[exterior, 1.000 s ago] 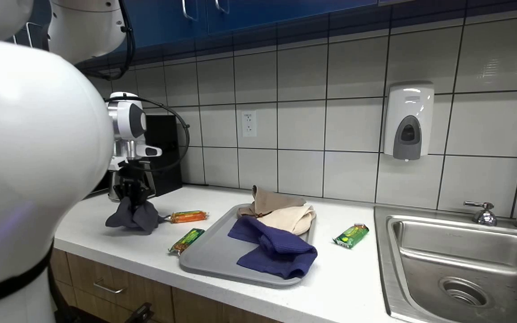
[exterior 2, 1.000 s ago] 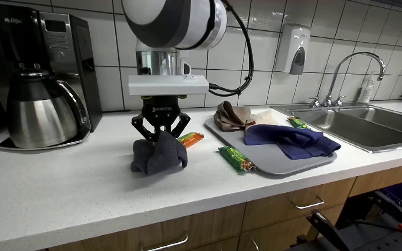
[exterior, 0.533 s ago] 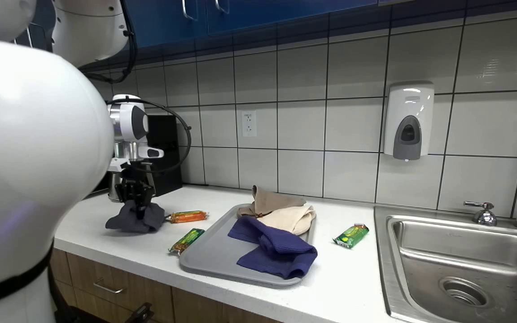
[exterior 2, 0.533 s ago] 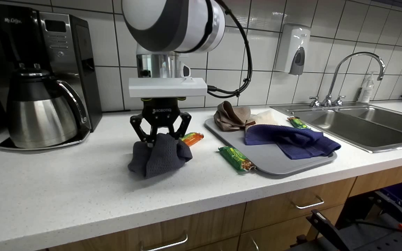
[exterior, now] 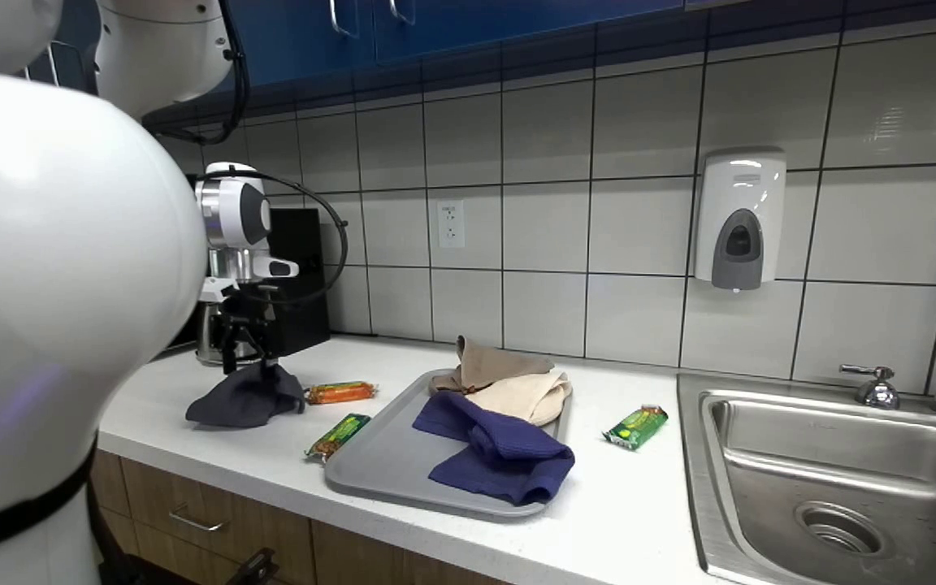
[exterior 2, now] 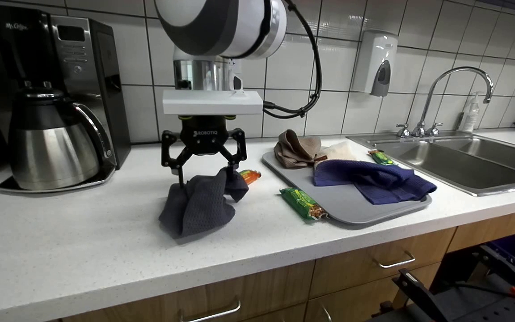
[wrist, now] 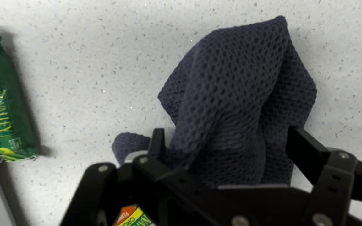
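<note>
Gripper [exterior 2: 205, 175] (black, Robotiq) poised over a white speckled countertop [exterior 2: 105, 250], its two fingers pointing down and spread wide apart. Beneath and between them, a crumpled dark grey waffle-weave cloth [exterior 2: 201, 208] lies on the countertop. In the wrist view, a small lobe of this cloth shows on the outer side of one finger [wrist: 158, 141], while the main folds lie on the inner side; whether the fingertips press on the weave cannot be made out.

Just beside the cloth, and partly hidden behind it in an exterior view, is an orange-wrapped Nature Valley bar [exterior 2: 251, 176]. A green Nature Valley Crunchy bar [wrist: 2, 103] lies near these, just beside the edge of a grey tray [exterior: 387, 463]. The tray bears a navy cloth [exterior: 504, 452], a cream cloth [exterior: 521, 396] and a brown cloth [exterior: 504, 364], all loosely heaped. Between the tray and a stainless-steel sink [exterior: 702, 463] lies a second green-wrapped bar [exterior: 636, 427]. A soap dispenser [exterior: 740, 215] is mounted on the tiled wall [exterior: 545, 227]. At the opposite end of the countertop from the sink stands a Mr. Coffee coffee maker [exterior 2: 29, 53] with its steel carafe [exterior 2: 54, 150].
</note>
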`<state>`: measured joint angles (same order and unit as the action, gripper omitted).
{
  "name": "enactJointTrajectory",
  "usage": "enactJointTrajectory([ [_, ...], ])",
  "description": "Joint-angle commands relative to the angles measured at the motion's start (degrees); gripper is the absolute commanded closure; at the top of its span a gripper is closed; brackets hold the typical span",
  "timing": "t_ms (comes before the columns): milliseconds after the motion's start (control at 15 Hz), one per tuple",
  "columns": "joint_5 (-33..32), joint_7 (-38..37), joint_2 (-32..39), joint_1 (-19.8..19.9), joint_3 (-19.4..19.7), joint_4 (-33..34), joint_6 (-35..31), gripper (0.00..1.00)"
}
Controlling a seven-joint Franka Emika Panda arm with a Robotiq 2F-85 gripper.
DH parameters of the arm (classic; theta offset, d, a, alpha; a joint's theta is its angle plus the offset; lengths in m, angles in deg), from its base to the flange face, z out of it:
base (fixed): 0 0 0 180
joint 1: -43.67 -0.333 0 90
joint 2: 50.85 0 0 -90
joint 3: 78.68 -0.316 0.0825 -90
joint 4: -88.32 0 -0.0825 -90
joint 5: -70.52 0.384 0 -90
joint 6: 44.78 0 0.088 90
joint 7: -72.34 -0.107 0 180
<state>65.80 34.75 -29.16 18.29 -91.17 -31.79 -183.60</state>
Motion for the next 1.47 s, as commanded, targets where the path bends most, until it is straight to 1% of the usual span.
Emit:
enactJointTrajectory([
  [0,0.5,0.3,-3.3,-0.2,0.2,-0.4,3.1,0.0],
  [467,0.8,-0.6,-8.0,0.2,-0.3,-2.6,4.6,0.0],
  [733,0.8,-0.9,-10.8,1.1,-0.2,-4.9,5.1,0.0],
  [1000,0.8,-0.7,-13.8,2.6,0.2,-8.2,5.3,0.0],
  [1400,1.0,0.3,-18.4,6.0,0.8,-13.3,5.1,0.0],
])
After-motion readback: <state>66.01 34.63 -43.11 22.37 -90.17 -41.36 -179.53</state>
